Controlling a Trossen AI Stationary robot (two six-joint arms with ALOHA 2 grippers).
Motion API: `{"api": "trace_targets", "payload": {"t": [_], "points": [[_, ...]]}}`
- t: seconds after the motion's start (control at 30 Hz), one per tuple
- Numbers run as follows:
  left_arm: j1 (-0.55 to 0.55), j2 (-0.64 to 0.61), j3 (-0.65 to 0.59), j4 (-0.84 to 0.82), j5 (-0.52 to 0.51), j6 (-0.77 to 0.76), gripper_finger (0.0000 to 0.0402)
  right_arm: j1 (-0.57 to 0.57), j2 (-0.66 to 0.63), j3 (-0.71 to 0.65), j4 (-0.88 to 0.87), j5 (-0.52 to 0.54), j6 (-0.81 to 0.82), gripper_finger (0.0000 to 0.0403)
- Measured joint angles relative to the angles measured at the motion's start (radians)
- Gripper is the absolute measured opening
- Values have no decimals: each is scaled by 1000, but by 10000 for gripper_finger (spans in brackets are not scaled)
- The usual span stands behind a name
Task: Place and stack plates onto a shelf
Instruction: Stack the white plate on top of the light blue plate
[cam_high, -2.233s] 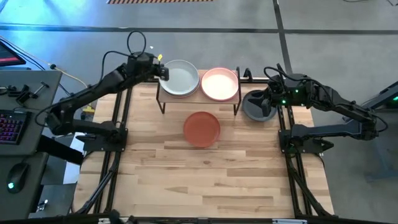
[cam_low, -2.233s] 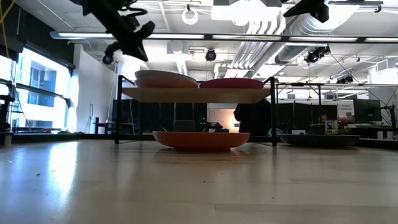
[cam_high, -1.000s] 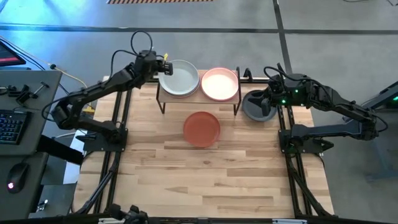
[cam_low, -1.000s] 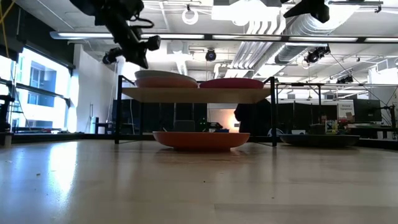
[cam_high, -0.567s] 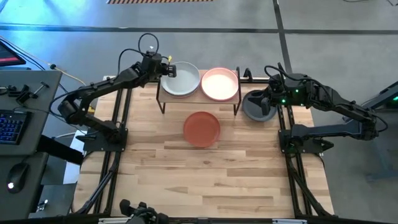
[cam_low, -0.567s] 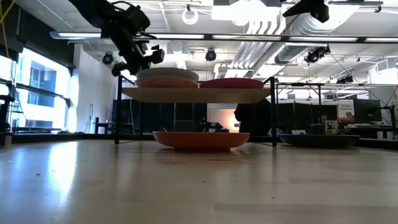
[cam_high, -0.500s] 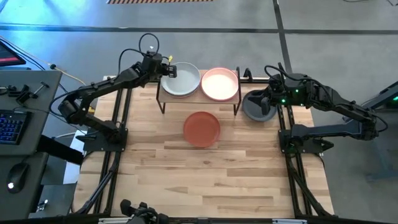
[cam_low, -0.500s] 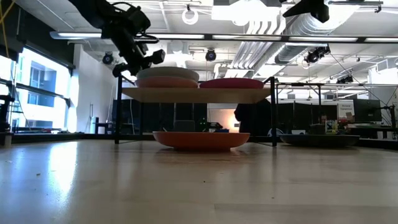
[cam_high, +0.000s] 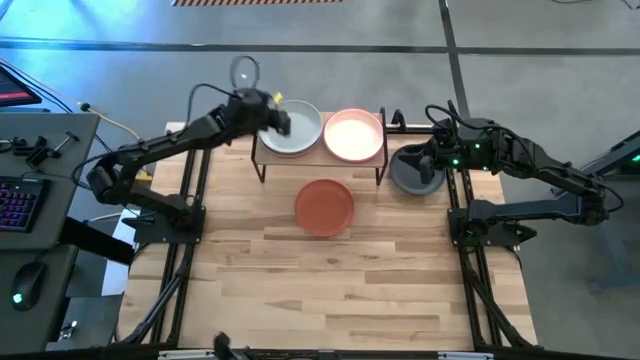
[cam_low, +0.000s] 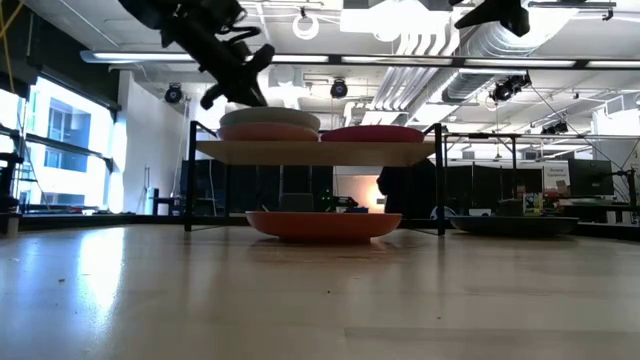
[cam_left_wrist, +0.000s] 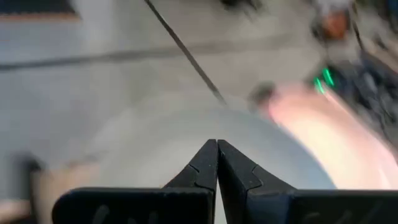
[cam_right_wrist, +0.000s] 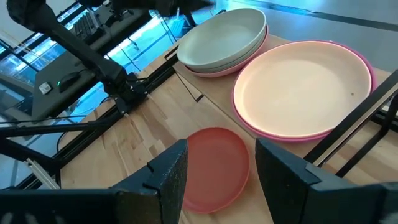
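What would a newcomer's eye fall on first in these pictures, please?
Probably the shelf at the table's far edge, carrying two stacks of plates: a pale plate tops the left stack, a peach plate the right. The left gripper, fingers shut, hovers over the pale plate's rim. A terracotta plate lies on the table just in front.

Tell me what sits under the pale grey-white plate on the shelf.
Under the pale grey-white plate on the shelf a pink plate's rim peeks out. Whether more plates lie between them stays hidden.
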Motion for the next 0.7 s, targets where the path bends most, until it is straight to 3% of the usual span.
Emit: {"api": "trace_targets", "payload": {"t": [0.17,0.33,0.7], "points": [[-123,36,-2,-66,21,12,0,0,8,0,0,16,-1,168],[-229,47,-1,-29,-56,34,0,0,30,0,0,15,-2,168],[-165,109,0,-81,-39,29,0,0,82,0,-1,-10,-2,168]]}}
